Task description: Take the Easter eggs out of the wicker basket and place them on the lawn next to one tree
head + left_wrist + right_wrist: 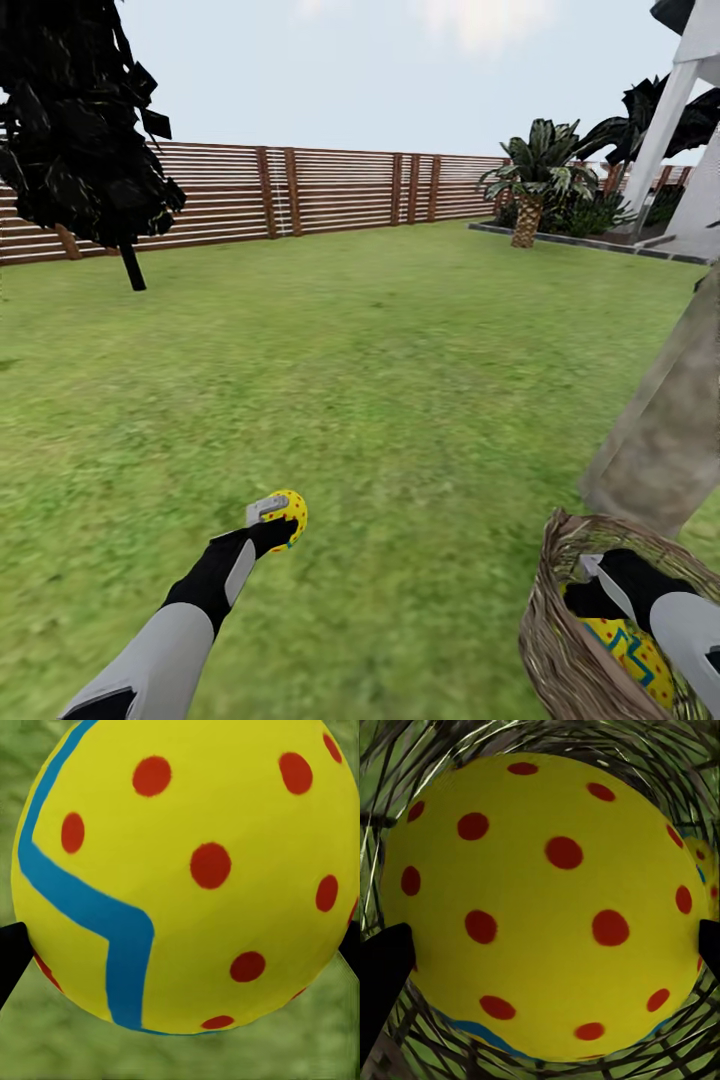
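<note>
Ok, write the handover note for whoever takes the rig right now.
Left gripper: shut on an egg, held out over the lawn, clear of the basket.
Right gripper: down inside the basket, fingers on either side of a second egg; a firm grip cannot be confirmed. Part of a third egg shows behind it.
Tree: trunk stands just behind the basket.
Done: one egg lifted out, not yet set down.
Left: place it by the tree, then bring out the other two and lay them beside the same trunk.
</note>
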Motion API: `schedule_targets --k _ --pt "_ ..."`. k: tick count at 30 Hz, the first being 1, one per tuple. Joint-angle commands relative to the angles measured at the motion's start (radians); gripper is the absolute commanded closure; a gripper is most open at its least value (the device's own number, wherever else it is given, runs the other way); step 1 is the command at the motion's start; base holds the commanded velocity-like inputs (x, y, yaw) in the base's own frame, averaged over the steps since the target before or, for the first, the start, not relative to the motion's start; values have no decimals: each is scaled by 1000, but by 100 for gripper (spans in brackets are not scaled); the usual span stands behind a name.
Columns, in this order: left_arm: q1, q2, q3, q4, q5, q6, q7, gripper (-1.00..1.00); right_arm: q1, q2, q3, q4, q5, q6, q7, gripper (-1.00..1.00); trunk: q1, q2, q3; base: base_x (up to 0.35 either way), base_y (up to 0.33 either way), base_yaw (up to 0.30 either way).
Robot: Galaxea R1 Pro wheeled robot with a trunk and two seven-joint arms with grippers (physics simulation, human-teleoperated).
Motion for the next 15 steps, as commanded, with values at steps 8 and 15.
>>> schedule_targets --k 8,15 --pt "0 -4 7 21 -5 6 -5 100 0 -1 9 6 -10 4 2 100 -2 1 19 0 0 0" --pt "0 -2 7 21 -5 6 -4 100 0 24 8 23 -7 -18 -4 100 -2 1 19 0 0 0"
